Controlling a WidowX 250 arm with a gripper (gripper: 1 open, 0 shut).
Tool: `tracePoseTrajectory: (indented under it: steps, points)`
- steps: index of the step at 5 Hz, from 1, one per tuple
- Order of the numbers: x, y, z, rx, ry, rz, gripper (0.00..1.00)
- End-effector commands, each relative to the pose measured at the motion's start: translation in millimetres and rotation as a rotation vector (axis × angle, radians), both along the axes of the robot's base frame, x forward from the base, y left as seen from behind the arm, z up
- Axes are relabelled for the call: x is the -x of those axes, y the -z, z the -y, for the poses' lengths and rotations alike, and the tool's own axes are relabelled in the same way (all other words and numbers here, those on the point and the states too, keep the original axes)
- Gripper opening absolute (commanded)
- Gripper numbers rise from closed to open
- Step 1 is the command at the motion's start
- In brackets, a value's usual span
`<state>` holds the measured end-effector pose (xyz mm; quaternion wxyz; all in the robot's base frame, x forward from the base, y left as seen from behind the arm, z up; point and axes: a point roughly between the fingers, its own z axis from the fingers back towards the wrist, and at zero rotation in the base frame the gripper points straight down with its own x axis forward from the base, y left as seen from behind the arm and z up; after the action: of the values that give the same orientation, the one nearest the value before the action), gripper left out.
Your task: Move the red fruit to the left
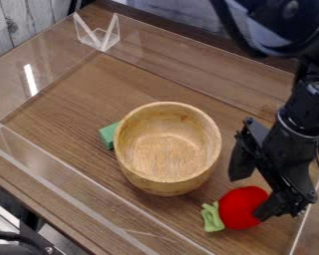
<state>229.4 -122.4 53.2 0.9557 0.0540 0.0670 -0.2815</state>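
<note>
The tool was held wide around the fruit, right of the bowl; closing, then carrying left, was judged next.

Bare wooden table open across the back and left, wooden bowl blocking the middle (a flat green piece tucked at its left), clear wall fencing the front edge, red fruit wedged close beside the bowl's right.
</note>
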Motion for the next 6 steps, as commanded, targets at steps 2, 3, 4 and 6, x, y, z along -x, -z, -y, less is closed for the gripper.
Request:
tracePoseTrajectory:
  steps: [2,3,4,6]
  points:
    - [-4.9,-31.0,-0.1,0.046,0.058,0.090,1.00]
    - [-6.3,-25.1,4.9,0.051,0.154,0.093,1.00]
    - [-7.6,-18.1,5.7,0.058,0.220,0.083,1.00]
    - [5.1,-3.5,12.9,0.063,0.231,0.102,1.00]
